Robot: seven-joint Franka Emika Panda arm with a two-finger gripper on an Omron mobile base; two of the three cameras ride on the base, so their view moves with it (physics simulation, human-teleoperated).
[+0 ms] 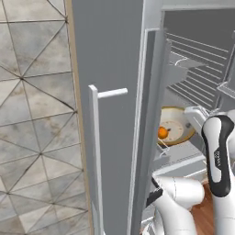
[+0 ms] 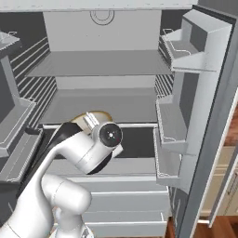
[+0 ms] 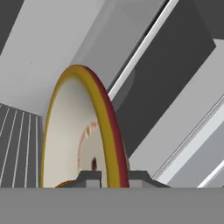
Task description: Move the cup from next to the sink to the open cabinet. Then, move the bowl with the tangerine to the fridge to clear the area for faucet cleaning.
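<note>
From the left side, past the edge of the fridge's open grey door with its straight white bar handle, the bowl shows inside the fridge, and the tangerine sits in it as a small orange ball near its left side. From the right side that fruit is hidden: the arm's white wrist and hand covers nearly all of the bowl, leaving just a tan arc of rim above them, at the level of the lower shelf.

The hand camera looks along the bowl edge-on. The tool has its two dark tips pressed in on either side of the yellowish rim, so it is pinching the bowl by its edge. The bowl's cream inside faces left there, with a faint reddish ring pattern, and a sliver of orange shows at the bottom.

Around it, the right view lays out the fridge's flat grey shelves, ribbed side walls, white drawers below, and door bins on the open right door. A patterned tile wall stands left of the fridge, and wooden floor shows beneath.
</note>
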